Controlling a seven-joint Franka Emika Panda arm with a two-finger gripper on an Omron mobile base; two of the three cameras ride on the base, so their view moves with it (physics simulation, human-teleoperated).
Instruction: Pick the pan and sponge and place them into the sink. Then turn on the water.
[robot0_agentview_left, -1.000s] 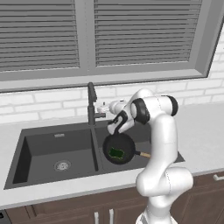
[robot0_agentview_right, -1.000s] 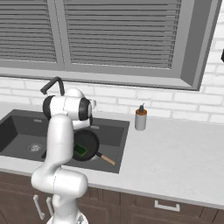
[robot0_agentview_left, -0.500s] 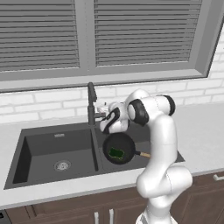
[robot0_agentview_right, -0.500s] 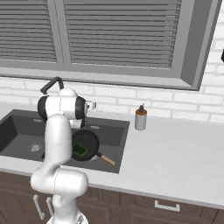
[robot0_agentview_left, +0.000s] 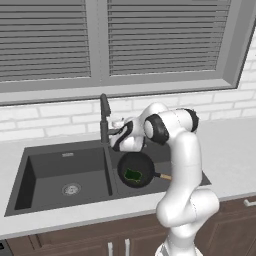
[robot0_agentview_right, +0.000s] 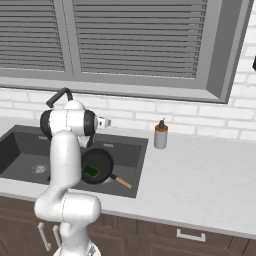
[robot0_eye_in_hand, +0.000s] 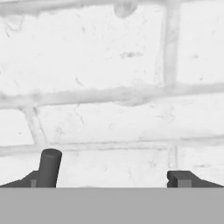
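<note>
I see a soap dispenser (robot0_agentview_right: 160, 136) standing upright on the grey counter (robot0_agentview_right: 210, 175), near the white brick backsplash (robot0_agentview_right: 200, 124). Above it, closed window blinds (robot0_agentview_left: 160, 37) sit in a grey frame (robot0_agentview_left: 235, 47). Brown cabinet fronts (robot0_agentview_right: 165, 237) run below the counter.

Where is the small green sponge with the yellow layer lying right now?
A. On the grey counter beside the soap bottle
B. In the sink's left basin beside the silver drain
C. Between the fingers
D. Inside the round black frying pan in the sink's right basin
D: the small green sponge lies inside the round black frying pan, which sits in the right basin of the dark grey double-basin sink.
</note>
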